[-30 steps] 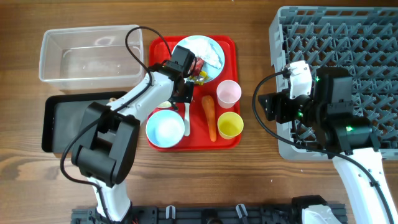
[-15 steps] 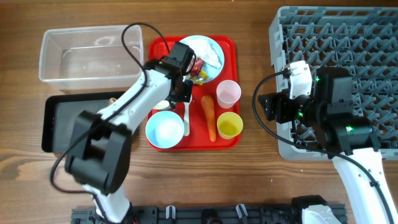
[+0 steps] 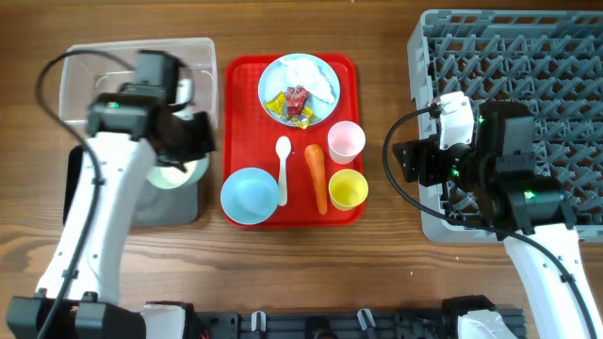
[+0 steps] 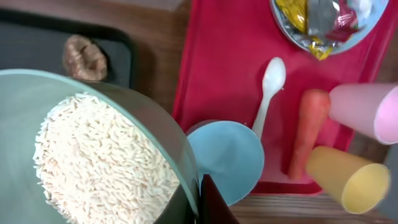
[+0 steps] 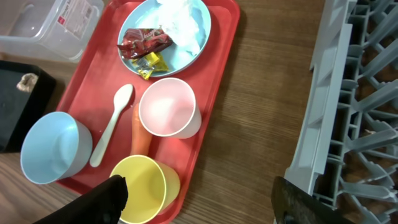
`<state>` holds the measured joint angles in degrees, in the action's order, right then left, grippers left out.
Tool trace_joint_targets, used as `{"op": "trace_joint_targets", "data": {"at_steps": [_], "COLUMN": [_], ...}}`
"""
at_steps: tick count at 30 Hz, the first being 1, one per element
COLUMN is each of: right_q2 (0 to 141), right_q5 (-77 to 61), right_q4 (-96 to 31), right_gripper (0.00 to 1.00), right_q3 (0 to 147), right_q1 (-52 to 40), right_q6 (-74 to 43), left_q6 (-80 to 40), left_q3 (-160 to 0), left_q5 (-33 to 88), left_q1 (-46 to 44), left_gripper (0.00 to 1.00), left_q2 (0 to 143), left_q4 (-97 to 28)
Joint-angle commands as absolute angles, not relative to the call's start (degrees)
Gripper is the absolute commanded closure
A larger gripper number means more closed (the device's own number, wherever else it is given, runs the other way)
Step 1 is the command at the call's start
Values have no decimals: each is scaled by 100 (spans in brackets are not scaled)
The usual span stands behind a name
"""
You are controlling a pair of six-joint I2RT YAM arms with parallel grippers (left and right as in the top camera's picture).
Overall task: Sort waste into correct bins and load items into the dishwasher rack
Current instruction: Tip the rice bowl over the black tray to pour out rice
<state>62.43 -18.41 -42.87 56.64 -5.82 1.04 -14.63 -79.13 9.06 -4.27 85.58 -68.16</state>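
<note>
My left arm (image 3: 89, 221) and right arm (image 3: 546, 273) are white-shelled and black-jointed, with looping black cables (image 3: 388, 179). Green lights (image 3: 528, 195) glow at three o'clock. My right end effector (image 5: 199, 190) is black.

Wood strip (image 3: 384, 85) btwn tray (image 3: 241, 104), rack (image 3: 528, 56) — bare, cups (image 3: 346, 141) flank it

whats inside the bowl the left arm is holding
White rice grains fill the light blue bowl. The bowl's bottom is covered by the rice, so anything beneath cannot be seen.

Left gripper (image 4: 200, 203) clamped; right gripper (image 5: 199, 202) spread wide.
</note>
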Motion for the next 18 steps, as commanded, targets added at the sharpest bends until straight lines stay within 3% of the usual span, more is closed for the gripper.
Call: {"op": "trace_joint_targets", "data": {"at_steps": [1,11,18], "right_q2": [6281,6281,6281], "right_q5": [-1750,-1750,-1745], "right_q4": [-4289,-4289,-4292], "right_gripper": [23,23,24], "right_q3": [5802,5802,5802], "right_q1": [-604,-604,-604], "right_q6": [176,169,176], "left_q6": [-862,1341,2351], "left_q3": [-7738,-6370,-5902], "left_q5": [2477,6045,7443], "left_q1": [679,3597,4003], "left_gripper": [96,96,96], "left_q2": [8488,8921,9476], "left_q4": [-6838,-6700,-6473]}}
